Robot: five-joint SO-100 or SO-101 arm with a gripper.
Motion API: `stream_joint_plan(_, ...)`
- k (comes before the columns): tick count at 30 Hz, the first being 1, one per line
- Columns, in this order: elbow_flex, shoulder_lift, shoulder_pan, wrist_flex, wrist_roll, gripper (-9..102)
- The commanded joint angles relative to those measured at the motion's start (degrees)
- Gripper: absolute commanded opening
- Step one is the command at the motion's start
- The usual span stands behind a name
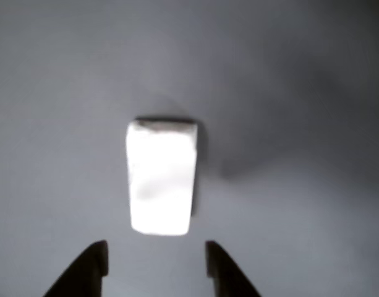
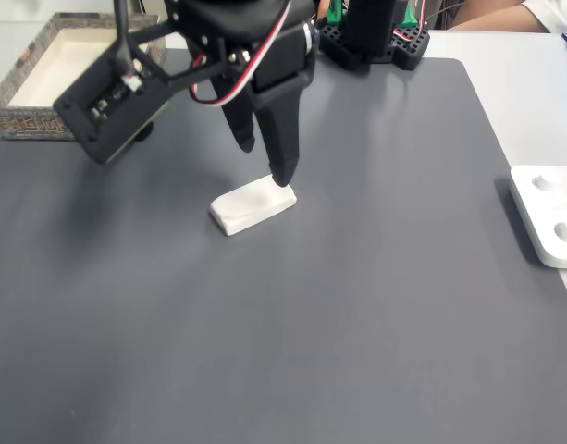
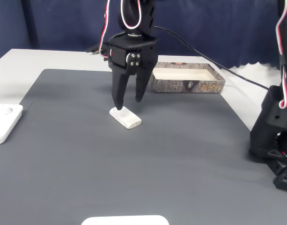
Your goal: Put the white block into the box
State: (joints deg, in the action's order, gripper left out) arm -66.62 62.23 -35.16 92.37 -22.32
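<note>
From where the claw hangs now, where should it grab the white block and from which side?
Come straight down from above and pinch the white block across its narrow width, on the two long sides near the middle. It lies flat on the mat, and the open claw looks wide enough to straddle it.

A large dark grey rectangular mat with rounded corners (image 2: 357, 305) is spread over a pale tabletop (image 3: 40, 58), which is left bare along the mat's edges. A white rounded plastic device with two shallow round dimples (image 2: 549, 215) is seen at the right edge of a fixed view, lying mostly on the tabletop just beside the mat. A dark blue curtain (image 3: 218, 28) is hung behind the table. A black cable (image 3: 237, 75) is draped across the far tabletop. The rounded edge of another white plastic piece (image 3: 125, 220) is seen at the near edge of the mat.
</note>
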Motion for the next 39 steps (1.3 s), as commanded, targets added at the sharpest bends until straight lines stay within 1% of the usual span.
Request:
stream_joint_plan(1,0.53,0.35,-1.14,-1.05,1.05,23)
stream_joint_plan(11,1.14,-1.41,-1.14,-1.49,1.67,23)
stream_joint_plan(14,0.79,-1.67,-1.32,-2.99,1.76,23)
stream_joint_plan(19,1.93,-2.46,-1.58,-3.6,3.78,23)
stream_joint_plan(27,2.11,-2.55,-1.93,-3.52,3.87,27)
stream_joint_plan(32,2.11,-2.46,-2.29,-3.34,3.96,27)
stream_joint_plan(39,1.58,-2.64,-2.9,-3.08,0.97,28)
